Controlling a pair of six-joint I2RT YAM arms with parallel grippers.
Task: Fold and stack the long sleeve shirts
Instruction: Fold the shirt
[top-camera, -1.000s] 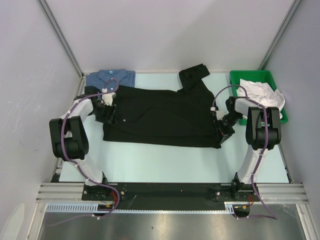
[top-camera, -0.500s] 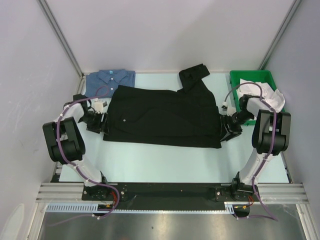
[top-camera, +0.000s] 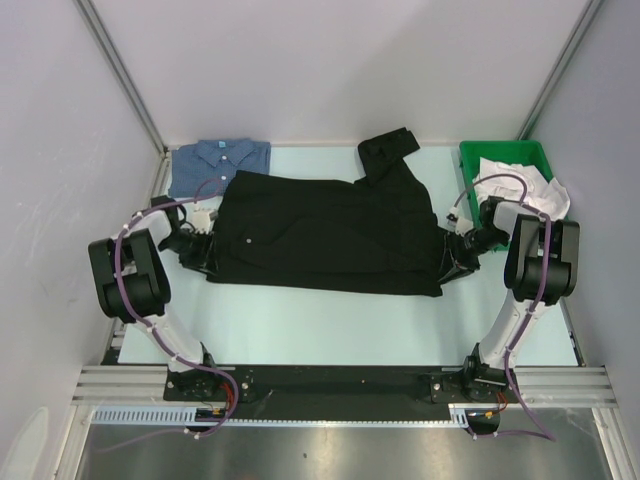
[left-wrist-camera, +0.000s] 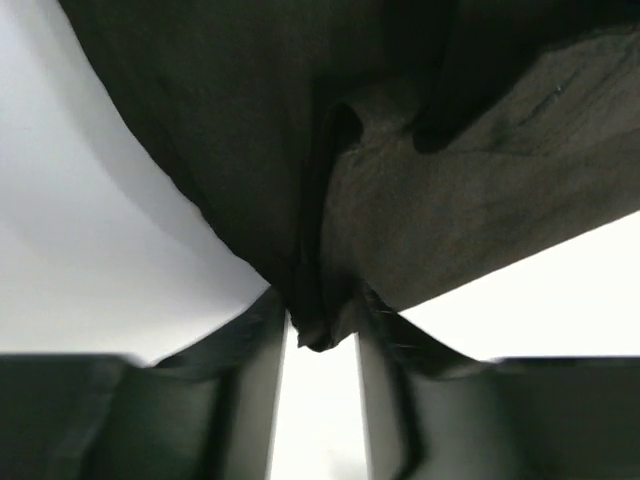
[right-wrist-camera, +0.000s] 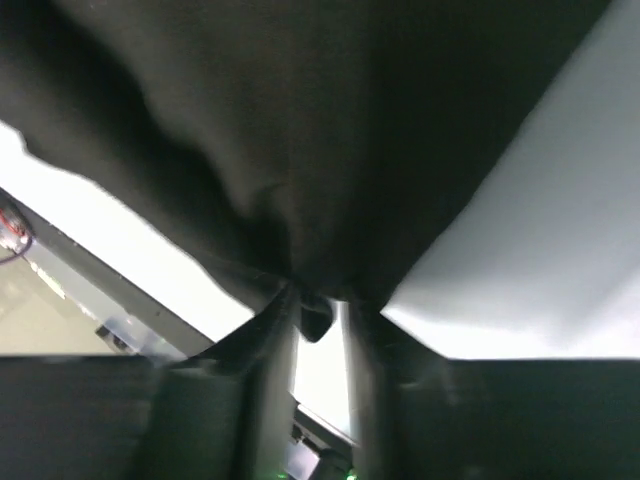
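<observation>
Left hand (left-wrist-camera: 322, 325): clamped on a bunched corner of the black shirt (top-camera: 330, 235) at its left edge, low over the desk (top-camera: 320, 320).
Right hand (right-wrist-camera: 318, 312): pinched on a nub of the same shirt at its right edge.
Why both ends: gripping opposite edges likely lets the two hands pull the cloth taut and lift it for a fold.
Black shirt: spread flat mid-desk, one sleeve (top-camera: 390, 148) trailing toward the far edge.
Blue shirt (top-camera: 220, 160): folded at the far-left corner, probably the stack's base.
</observation>
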